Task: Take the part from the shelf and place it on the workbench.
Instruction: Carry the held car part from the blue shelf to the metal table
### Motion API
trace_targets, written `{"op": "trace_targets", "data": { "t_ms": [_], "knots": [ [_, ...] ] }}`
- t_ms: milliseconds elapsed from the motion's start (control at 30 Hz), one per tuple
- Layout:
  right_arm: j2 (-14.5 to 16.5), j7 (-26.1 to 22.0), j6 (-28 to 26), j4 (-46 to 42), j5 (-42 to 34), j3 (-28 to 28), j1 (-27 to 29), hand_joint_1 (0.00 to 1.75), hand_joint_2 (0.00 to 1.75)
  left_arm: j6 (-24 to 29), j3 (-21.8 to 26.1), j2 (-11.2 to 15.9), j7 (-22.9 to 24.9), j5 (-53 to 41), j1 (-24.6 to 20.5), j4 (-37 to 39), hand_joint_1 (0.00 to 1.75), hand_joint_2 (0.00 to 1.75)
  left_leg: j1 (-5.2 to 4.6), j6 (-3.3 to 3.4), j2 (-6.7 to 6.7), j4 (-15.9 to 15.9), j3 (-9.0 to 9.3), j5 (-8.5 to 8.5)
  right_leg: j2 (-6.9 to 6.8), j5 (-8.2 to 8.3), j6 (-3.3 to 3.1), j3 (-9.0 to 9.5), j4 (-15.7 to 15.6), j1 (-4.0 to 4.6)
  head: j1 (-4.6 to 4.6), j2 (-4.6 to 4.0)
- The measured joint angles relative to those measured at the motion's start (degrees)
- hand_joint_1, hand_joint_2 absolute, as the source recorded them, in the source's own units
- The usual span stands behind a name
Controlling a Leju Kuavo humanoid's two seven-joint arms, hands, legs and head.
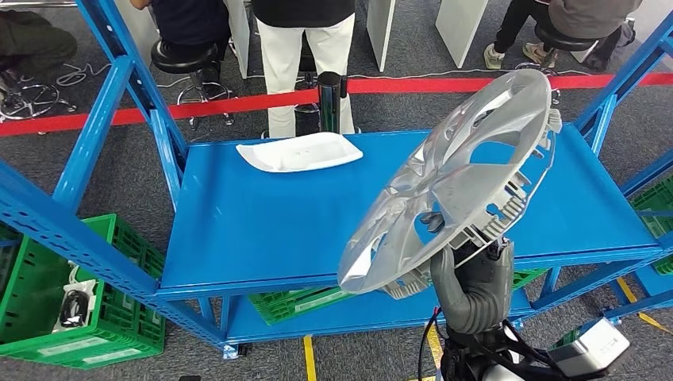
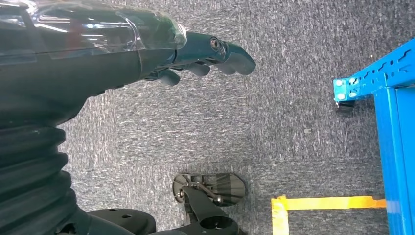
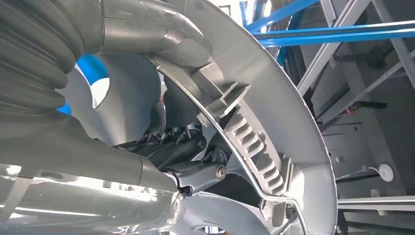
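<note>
A large silver wheel cover (image 1: 456,175) is held up, tilted, over the near right part of the blue shelf top (image 1: 262,222). My right hand (image 1: 468,266) grips it at its lower rim from below. In the right wrist view the thumb and dark fingers (image 3: 191,147) clamp the ribbed rim of the wheel cover (image 3: 274,122). My left hand (image 2: 205,58) hangs over the grey carpet, fingers extended, holding nothing.
A white plastic tray part (image 1: 300,151) lies at the back of the shelf top. Blue shelf posts (image 1: 95,135) stand to the left and right. Green crates (image 1: 87,309) sit on the floor. A person in white trousers (image 1: 305,55) stands behind a red barrier belt, near stools.
</note>
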Motion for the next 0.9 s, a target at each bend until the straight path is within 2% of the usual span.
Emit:
{"op": "trace_targets", "data": {
  "t_ms": [900],
  "knots": [
    [-0.07, 0.0, -0.73, -4.5, 4.13, 0.39, 0.04, 1.75, 1.75, -0.08, -0.02, 0.04, -0.64, -0.74, 0.01, 0.0, 0.0, 1.75, 0.0, 0.0, -0.11, 0.0, 0.0, 0.0, -0.02, 0.0, 0.0, 0.01, 0.0, 0.0, 0.01, 0.0]
  ]
}}
